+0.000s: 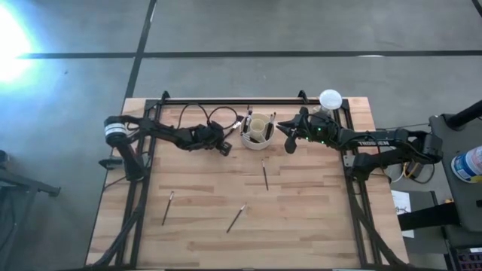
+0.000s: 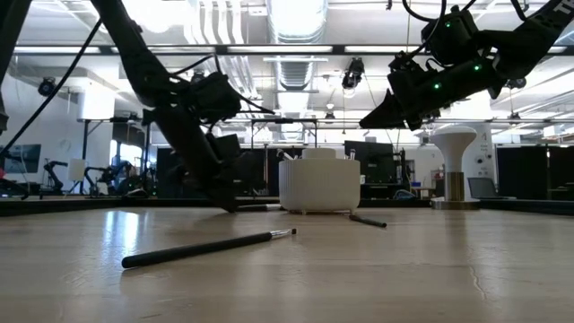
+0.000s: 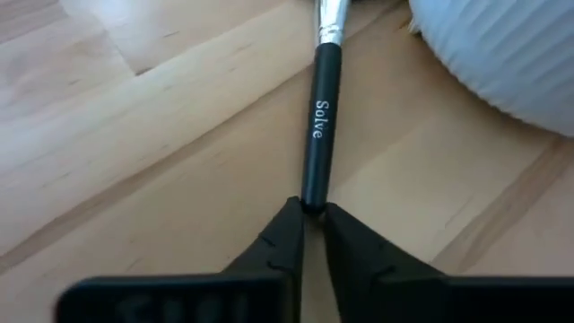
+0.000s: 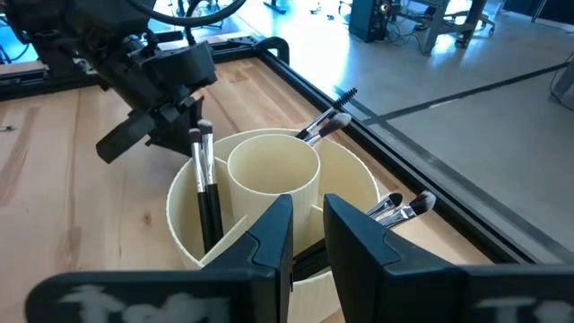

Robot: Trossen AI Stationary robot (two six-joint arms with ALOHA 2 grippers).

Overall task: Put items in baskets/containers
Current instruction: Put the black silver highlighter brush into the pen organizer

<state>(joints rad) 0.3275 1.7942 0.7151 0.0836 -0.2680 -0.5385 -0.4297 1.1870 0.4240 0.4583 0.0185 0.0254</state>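
The cream round holder point(image 1: 257, 128) point(image 4: 269, 170) stands near the table's far edge, with several brushes upright in its compartments point(image 4: 206, 193). My left gripper point(image 1: 224, 145) point(image 3: 312, 211) is low at the table just left of the holder, shut on a black brush point(image 3: 318, 126). My right gripper point(image 1: 290, 138) point(image 4: 305, 238) hovers above the holder's right side, fingers a little apart, with nothing between them. Three loose brushes lie flat on the table: one point(image 1: 265, 178) in front of the holder, two nearer the near edge point(image 1: 167, 207) point(image 1: 236, 217). My left gripper pinches the bare end of the black brush's handle point(image 3: 311, 199) between its two fingertips, the fingers in line with the brush. The brush lies low and about level over the wood, its bristle end point(image 3: 332, 13) pointing past the holder's ribbed wall point(image 3: 502, 54).
A white globe on a stand point(image 1: 330, 98) point(image 2: 453, 144) is at the far right corner. A black frame rail point(image 1: 248, 101) runs along the far edge, with cables point(image 1: 207, 117) behind the left arm. The near half of the table point(image 1: 301, 226) holds only the loose brushes.
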